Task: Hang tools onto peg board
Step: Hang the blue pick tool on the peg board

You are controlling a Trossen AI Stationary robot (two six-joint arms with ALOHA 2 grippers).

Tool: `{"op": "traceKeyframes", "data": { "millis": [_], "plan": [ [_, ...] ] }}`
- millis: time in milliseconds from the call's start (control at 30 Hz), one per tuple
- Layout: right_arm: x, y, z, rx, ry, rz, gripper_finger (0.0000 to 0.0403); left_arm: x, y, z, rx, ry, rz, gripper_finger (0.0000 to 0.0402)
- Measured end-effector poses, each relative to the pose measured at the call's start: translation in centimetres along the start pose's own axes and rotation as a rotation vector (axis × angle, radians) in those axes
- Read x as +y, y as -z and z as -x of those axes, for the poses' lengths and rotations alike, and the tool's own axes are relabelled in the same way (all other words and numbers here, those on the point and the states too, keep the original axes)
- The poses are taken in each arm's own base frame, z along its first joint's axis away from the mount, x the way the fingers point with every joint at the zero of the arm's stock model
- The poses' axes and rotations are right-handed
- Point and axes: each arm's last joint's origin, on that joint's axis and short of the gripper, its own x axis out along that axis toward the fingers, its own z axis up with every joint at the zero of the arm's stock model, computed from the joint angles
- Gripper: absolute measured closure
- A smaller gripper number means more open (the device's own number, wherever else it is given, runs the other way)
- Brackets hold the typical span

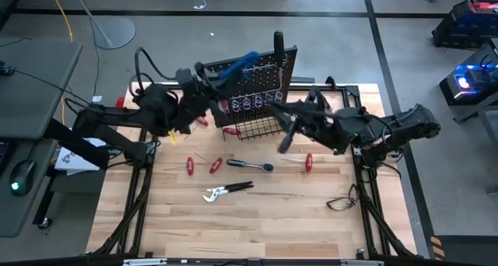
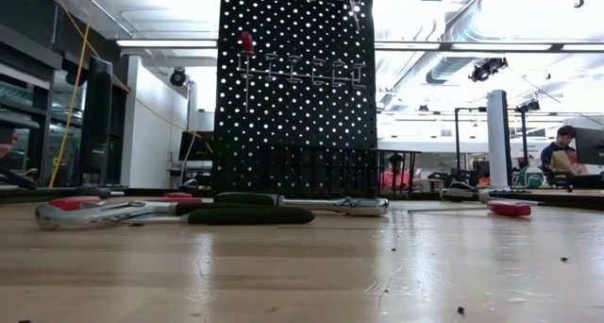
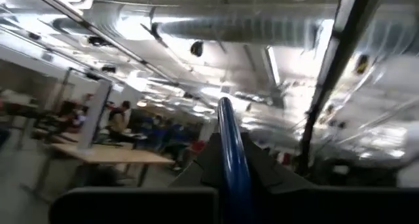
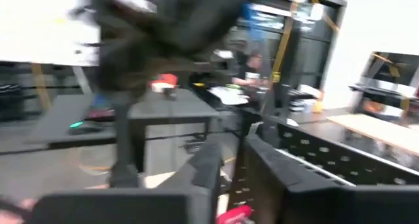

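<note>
Left arm is up at the left edge of the peg board [image 1: 261, 83], well above the table [image 1: 257, 211]. Left gripper [image 1: 208, 85] is clamped on a pair of blue-handled pliers; in its wrist view the blue handle [image 3: 230, 155] runs straight up between the two dark fingers [image 3: 203, 165]. In the high view the pliers lie across the board's upper left corner.

Peg board stands upright at the back centre of the table, wire basket [image 1: 261, 127] at its foot. Low view: one red-handled screwdriver [image 2: 246, 45] hangs near the upper left of the panel, next to a row of metal rings [image 2: 311, 73].

Loose on the table in front of the board, left to right: two short red-handled screwdrivers [image 1: 190, 166] and [image 1: 215, 166], silver pliers with black grips [image 1: 226, 190], a wrench [image 1: 250, 165], another red-handled screwdriver [image 1: 303, 162].

Right gripper [image 1: 288, 132] hovers just right of the basket, off the table. Its wrist view shows the fingers [image 4: 206, 168] a little apart with nothing visible between them; whether it's truly open, can't tell. A pair of dark-framed glasses lies near the right edge.
</note>
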Motion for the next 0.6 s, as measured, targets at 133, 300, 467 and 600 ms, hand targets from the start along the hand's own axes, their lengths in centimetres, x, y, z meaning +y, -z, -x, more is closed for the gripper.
{"op": "traceKeyframes", "data": {
  "millis": [133, 300, 467, 600],
  "plan": [
    [0.0, -0.4, 1.0, 0.008, 0.031, -0.002, 0.0268, 0.7, -1.5, 0.9, 0.054, -0.025, -0.081, 0.0393],
    [-0.2, -0.5, 2.2, 0.058, 0.139, 0.03, 0.0194, 2.3, -3.6, 3.1, 0.217, 0.012, -0.19, 0.0393],
    [-0.3, -0.5, 3.0, 0.086, 0.202, 0.051, 0.018, 4.0, -3.4, 5.2, 0.481, 0.145, -0.209, 0.0393],
    [-0.5, -0.5, 2.8, 0.081, 0.22, 0.018, 0.0179, 5.2, -3.4, 5.1, 0.519, 0.158, -0.244, 0.0393]
  ]
}}
